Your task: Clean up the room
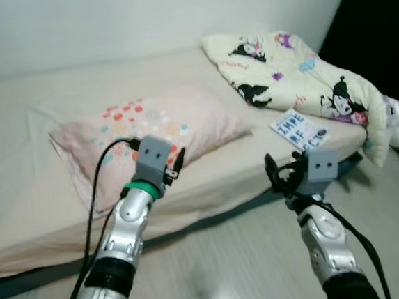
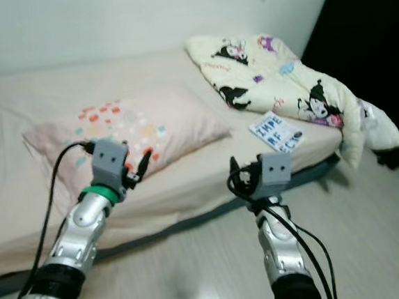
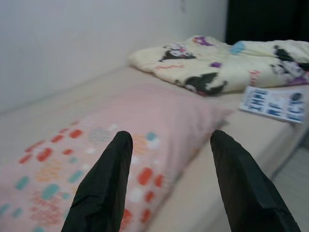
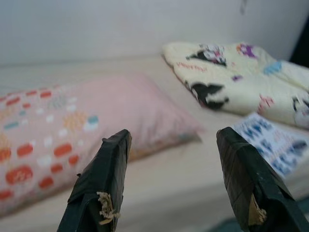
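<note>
Evidently little has been tidied: on the bed [image 1: 30, 206], a crumpled blanket [image 1: 298, 78] is heaped beyond the pillow [image 1: 156, 129], with a printed card [image 1: 297, 130] beside it. Left gripper [image 3: 169, 159] and right gripper [image 4: 174, 164] are held spread, empty, short of the pillow.

A low bed with a beige fitted sheet [image 2: 178, 67] fills the upper frame. A pale pink pillow with red and teal spots [image 2: 124, 131] lies near the centre. At two o'clock sits a crumpled cream blanket with black cartoon figures [image 2: 285, 86], draping over the bed's corner. A white card with blue lettering [image 2: 276, 133] rests just beside it. Two silver arms reach up from six o'clock over pale wood-look flooring [image 2: 195, 262].
</note>
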`<state>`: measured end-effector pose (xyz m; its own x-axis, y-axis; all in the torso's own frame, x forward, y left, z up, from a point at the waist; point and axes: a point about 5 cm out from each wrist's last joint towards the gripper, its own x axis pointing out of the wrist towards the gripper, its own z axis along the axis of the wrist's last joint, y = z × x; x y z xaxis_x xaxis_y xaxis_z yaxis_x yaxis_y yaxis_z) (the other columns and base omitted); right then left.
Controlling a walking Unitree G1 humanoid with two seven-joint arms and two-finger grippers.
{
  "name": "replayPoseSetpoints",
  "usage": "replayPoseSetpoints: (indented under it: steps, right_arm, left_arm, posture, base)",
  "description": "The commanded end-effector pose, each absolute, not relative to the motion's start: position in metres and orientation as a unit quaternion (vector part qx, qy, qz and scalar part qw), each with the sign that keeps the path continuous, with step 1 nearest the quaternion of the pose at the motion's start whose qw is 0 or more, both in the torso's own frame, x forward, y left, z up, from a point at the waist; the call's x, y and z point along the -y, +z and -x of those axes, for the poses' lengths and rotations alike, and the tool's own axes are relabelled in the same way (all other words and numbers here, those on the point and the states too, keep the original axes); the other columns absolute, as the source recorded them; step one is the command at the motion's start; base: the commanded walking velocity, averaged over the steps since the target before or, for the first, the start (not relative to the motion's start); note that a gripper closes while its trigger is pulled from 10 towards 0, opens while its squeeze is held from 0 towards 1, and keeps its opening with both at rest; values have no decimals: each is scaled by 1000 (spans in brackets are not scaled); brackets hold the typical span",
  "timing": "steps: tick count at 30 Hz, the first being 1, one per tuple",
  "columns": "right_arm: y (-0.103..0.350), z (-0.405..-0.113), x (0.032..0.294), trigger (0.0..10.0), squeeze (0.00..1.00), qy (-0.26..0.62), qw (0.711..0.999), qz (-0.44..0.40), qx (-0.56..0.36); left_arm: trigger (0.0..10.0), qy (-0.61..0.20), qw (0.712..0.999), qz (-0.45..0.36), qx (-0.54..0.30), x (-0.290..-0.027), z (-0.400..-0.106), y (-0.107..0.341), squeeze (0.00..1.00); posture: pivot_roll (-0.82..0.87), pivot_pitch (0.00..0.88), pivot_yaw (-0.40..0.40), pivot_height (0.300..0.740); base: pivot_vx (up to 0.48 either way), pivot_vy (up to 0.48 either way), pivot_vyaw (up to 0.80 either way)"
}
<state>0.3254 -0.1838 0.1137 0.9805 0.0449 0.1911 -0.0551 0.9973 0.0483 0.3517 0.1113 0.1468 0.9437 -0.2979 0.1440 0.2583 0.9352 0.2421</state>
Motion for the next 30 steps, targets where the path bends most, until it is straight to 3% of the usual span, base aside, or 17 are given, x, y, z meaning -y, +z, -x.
replayPoseSetpoints:
  steps: [1, 16, 24, 30]
  right_arm:
    - [110, -324, 182, 10000, 0, 24, 995, -35, 89]
    - [110, -323, 182, 10000, 0, 26, 995, -30, 87]
    - [109, -323, 181, 10000, 0, 30, 996, -29, 81]
    - [110, -322, 177, 10000, 0, 49, 994, -50, 86]
  left_arm:
    - [10000, -139, 981, -114, 76, -115, -350, 140, 0]
    - [10000, -139, 981, -112, 70, -114, -350, 137, 0]
    - [10000, -123, 984, -118, 52, -117, -351, 132, 0]
    - [10000, -125, 984, -116, 45, -116, -351, 131, 0]
  posture:
    - [-59, 79, -27, 740]
    - [-61, 78, -27, 740]
    - [-61, 78, -27, 740]
    - [-61, 78, -27, 740]
  base:
    - [454, 0, 0]
    - [446, 0, 53]
    - [0, 0, 800]
    - [0, 0, 144]
